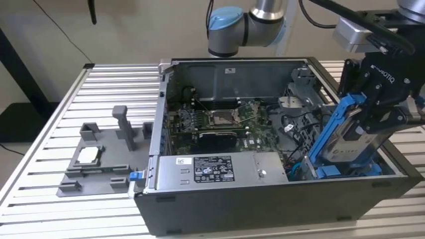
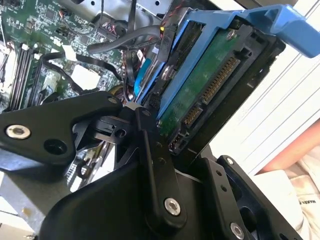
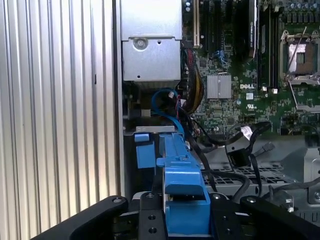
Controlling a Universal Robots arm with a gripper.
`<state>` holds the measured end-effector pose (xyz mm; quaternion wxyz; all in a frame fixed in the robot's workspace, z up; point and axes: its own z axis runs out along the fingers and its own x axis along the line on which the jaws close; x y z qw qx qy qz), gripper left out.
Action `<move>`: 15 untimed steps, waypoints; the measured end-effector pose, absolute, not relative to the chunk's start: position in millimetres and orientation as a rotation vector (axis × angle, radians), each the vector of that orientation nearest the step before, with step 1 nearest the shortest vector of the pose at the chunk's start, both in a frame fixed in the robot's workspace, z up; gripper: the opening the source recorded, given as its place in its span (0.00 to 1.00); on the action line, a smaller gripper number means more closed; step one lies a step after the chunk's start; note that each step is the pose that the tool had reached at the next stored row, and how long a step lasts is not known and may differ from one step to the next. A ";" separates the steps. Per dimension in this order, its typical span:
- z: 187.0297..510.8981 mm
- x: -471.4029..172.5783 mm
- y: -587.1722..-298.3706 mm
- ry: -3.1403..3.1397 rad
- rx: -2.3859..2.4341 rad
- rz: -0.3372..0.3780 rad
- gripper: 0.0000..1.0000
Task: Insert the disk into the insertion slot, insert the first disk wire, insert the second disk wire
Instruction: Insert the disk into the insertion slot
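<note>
My gripper (image 1: 373, 122) is shut on the disk (image 1: 350, 142), a silver drive in a blue carrier frame (image 1: 335, 119). It hangs over the front corner of the open computer case, at the exterior view's right. Its lower end reaches down to the insertion slot (image 1: 302, 172) beside the power supply. The second wrist view shows the disk's green circuit board and connector (image 2: 210, 85) between my black fingers (image 2: 150, 150). In the first wrist view the blue frame (image 3: 182, 190) sits in my gripper (image 3: 182, 217) above the case. Loose black disk wires (image 3: 240, 150) and a blue cable (image 3: 165, 107) lie just beyond.
The grey labelled power-supply box (image 1: 212, 172) fills the case's near side, with the motherboard (image 1: 219, 119) behind it. A grey fixture block (image 1: 99, 159) stands on the slatted aluminium table (image 1: 66, 99) at the exterior view's left. The case's wall (image 1: 398, 172) is close beside the disk.
</note>
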<state>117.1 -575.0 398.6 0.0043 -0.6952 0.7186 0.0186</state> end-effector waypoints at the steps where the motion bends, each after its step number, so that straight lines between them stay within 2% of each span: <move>1: 396.8 117.1 -575.0 2.252 -2.178 0.058 0.32; 11: 383.4 117.2 -575.0 2.252 -2.178 0.057 0.32; 13: 385.0 117.1 -575.1 2.252 -2.178 0.058 0.34; 14: 387.0 117.1 -575.0 2.253 -2.178 0.059 0.40; 15: 389.9 117.1 -575.1 2.253 -2.178 0.058 0.40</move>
